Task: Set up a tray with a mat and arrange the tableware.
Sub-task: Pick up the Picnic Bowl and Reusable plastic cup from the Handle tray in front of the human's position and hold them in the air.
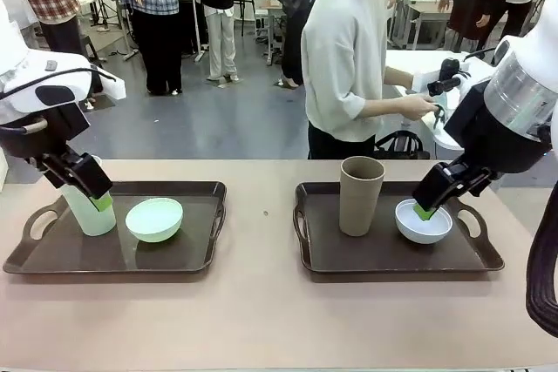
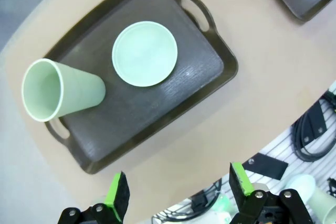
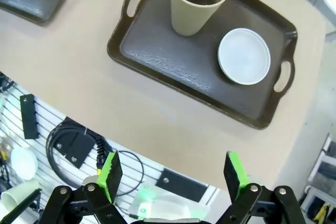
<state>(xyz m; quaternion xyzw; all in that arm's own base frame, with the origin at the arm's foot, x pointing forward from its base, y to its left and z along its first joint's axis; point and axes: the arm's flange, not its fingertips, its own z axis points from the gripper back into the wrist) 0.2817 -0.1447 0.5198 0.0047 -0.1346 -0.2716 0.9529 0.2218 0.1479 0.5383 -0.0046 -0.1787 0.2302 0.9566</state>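
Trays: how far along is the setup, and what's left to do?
Done: the mint-green tumbler and green bowl stand on the left tray, the brown tumbler and pale bowl on the right tray. In hand: nothing; the left gripper and right gripper hang open above the table. Left: possibly a mat; neither tray has one.

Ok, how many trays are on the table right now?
2. The left tray holds the mint-green tumbler and green bowl; the right tray holds the brown tumbler and pale bowl. None looks hidden.
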